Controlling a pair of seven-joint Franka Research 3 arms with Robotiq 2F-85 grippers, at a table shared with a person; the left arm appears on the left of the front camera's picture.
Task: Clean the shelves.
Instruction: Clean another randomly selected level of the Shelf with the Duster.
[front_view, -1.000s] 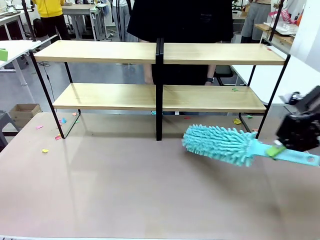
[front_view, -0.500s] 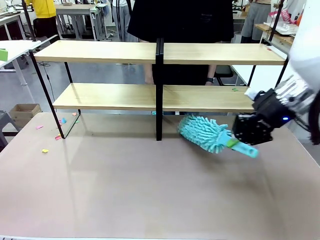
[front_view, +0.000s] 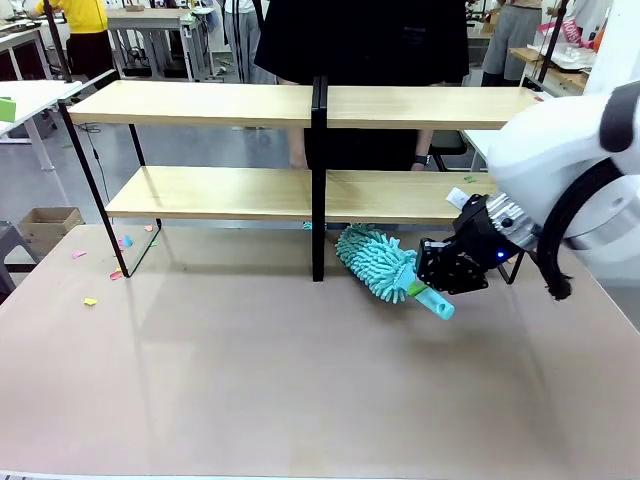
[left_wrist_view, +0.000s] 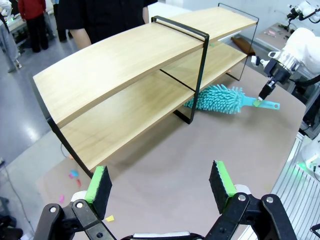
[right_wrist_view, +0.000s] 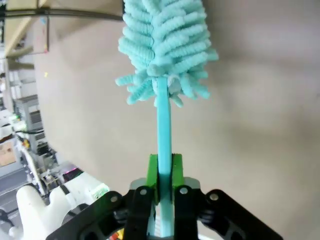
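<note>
The right gripper (front_view: 428, 283), clamped on the handle of the fluffy teal duster (front_view: 376, 262), has swung in from the table's right edge, bringing the head under the lower right board of the light wooden two-tier shelves (front_view: 240, 104) along the far edge. Dusting looks about to start. The left gripper (left_wrist_view: 160, 182) hangs spread and empty. No legible writing.

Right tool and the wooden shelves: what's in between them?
The fluffy teal duster: the right tool pinches its handle, and the head pokes under the light wooden shelves, seen from the front.
</note>
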